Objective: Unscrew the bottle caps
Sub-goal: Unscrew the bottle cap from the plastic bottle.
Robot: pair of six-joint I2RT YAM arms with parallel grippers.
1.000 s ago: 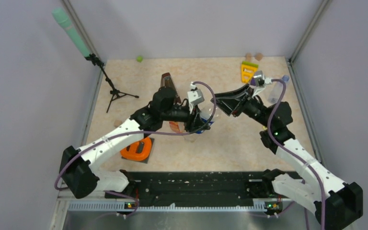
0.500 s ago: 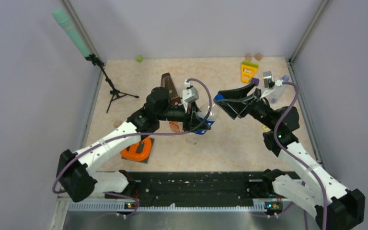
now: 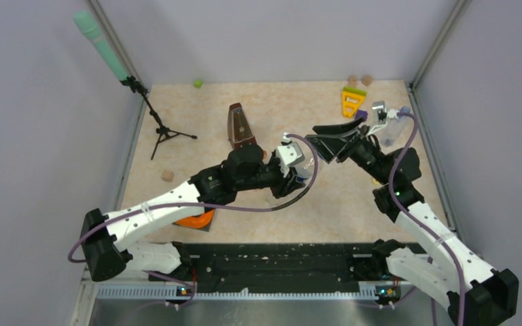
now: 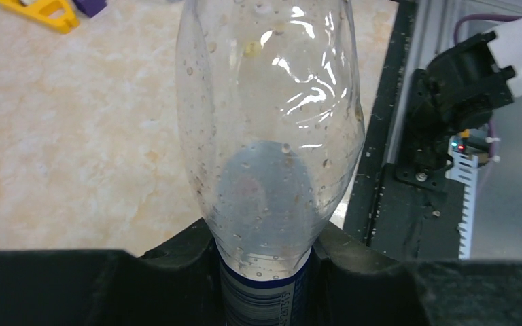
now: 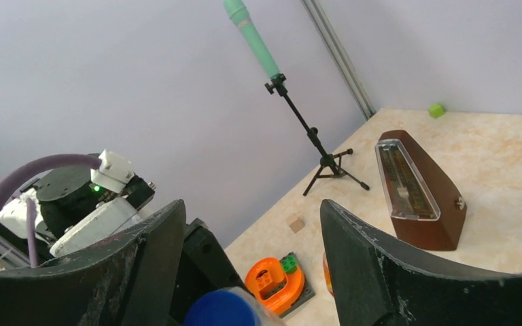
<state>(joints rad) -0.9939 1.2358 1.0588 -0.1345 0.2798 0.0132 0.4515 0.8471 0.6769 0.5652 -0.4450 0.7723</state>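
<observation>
Here the left gripper (image 4: 265, 261) clamps the slim clear plastic bottle with a blue label (image 4: 272, 136); the right gripper (image 5: 250, 212) gapes wide, gripping nothing, the round blue plastic cap (image 5: 223, 310) between its jaws.

Soft, even light falls from overhead, keeping the pale worktop (image 3: 353, 197) bright and the shadows under the arms faint. In the left wrist view, white glare streaks the clear bottle (image 4: 272, 136) toward 12 and 1 o'clock, while the left end effector (image 4: 265, 239) at 6 o'clock reads near-black. In the right wrist view, the right end effector (image 5: 250, 231) and the blue cap (image 5: 221, 309) at 6 o'clock are out of focus.
</observation>
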